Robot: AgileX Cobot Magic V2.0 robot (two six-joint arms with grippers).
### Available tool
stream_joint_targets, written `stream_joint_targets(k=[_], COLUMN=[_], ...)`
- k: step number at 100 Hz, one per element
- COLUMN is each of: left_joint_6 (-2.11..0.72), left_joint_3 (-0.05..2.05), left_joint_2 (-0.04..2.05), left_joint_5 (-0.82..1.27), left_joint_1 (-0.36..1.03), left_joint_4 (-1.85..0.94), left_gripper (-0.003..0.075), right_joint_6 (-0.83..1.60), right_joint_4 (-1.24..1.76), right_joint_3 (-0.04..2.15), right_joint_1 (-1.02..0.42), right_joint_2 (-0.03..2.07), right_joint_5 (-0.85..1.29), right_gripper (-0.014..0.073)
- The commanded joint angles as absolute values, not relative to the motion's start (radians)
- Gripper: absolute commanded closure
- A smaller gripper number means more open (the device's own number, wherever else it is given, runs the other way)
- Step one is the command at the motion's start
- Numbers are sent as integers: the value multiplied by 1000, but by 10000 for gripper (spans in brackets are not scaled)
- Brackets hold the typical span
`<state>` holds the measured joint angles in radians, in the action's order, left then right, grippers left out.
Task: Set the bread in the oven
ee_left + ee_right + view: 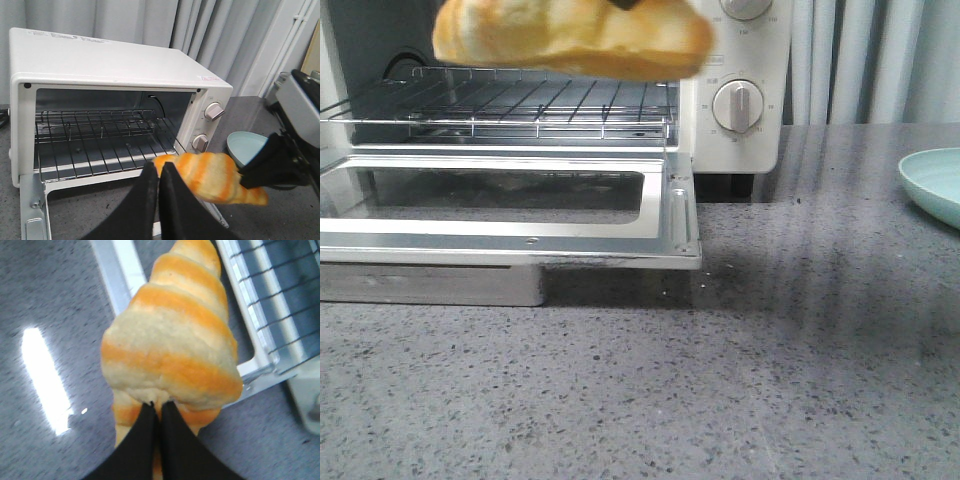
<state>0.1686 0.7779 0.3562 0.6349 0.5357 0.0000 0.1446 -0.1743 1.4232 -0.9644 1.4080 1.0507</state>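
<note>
Golden-orange and cream-striped, the bread [170, 340] is hanging in the air just in front of the oven [120, 65], above its lowered door [510, 215] and not yet past the opening. The right gripper [272, 167] is pinching the loaf at its thick end, its dark fingers pressing into the crust, so the load is riding clear of the oven's wire rack [510, 105], which is sitting bare inside the cavity. The left gripper [159, 200] is waiting near the door with its fingers pressed together on nothing; the bread is passing just beyond its tips.

Judging by this, the pick-up is done and the door is already down, so roughly the first half of the job is behind. What is remaining is carrying the loaf forward over the door, lowering it onto the rack, letting go and drawing the arm back out of the oven. A pale green plate [935, 185] is lying well to the right of the oven, apart from the action.
</note>
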Motion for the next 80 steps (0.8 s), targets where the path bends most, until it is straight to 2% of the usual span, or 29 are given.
stream_joint_targets(k=[1,40,59,64,69,80], left_joint_6=[169,169,169,169,169,169], left_joint_3=[806,806,806,806,806,806], left_joint_2=[367,367,367,367,367,367], left_joint_5=[570,570,570,570,571,571], left_joint_1=[545,545,545,545,545,545], left_joint_4=[-8,-6,-6,-6,-6,0], left_gripper=[741,741,741,741,741,741], right_joint_6=[160,155,0,0,0,-29], right_joint_4=[-308,-603,-762,-762,-758,-758], right_joint_3=[1490,1527,1527,1527,1527,1527], right_joint_1=[-964,-962,-916,-897,-883,-871], right_joint_2=[1426,1577,1627,1641,1647,1651], right_joint_5=[948,784,726,734,746,749], right_gripper=[662,662,646,589,485,174])
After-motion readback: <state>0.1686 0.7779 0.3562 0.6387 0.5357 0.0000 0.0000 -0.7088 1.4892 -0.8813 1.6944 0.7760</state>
